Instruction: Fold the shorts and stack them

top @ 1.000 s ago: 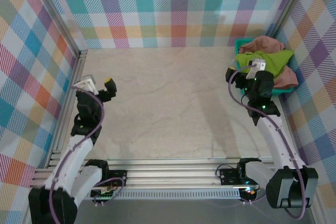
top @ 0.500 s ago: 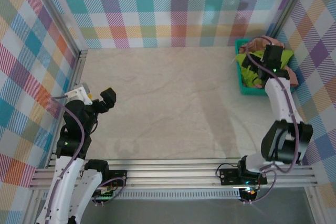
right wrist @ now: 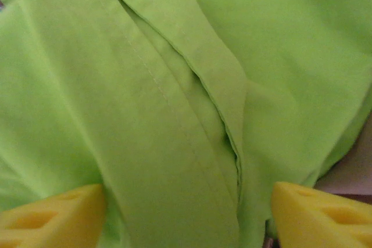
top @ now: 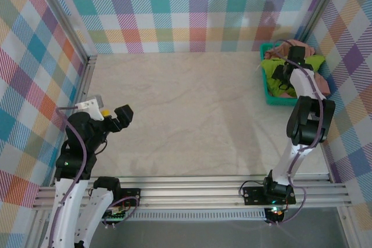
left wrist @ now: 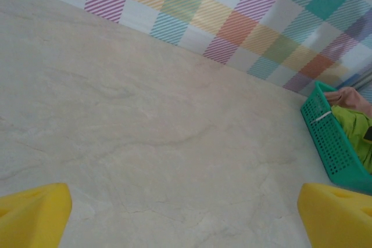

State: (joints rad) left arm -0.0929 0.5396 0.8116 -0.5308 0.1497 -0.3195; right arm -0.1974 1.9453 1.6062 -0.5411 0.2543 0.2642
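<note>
We see the lime green shorts [top: 310,62] heaped in the teal basket [top: 271,96] at the table's 2 o'clock corner. The pink shorts [top: 294,46] show at the heap's 12 and 4 o'clock edges. Our right gripper [right wrist: 185,216] sits close over the green cloth, fingers spread wide either side of a fold, pinching nothing. Our left gripper [left wrist: 185,216] hovers at 8 o'clock, fingers also apart, above bare tabletop [left wrist: 145,120].

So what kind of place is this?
Likely a lab test cell: plaid fabric walls on aluminium framing, a beige marbled tabletop, a teal plastic mesh basket holding lime green cloth shorts.
</note>
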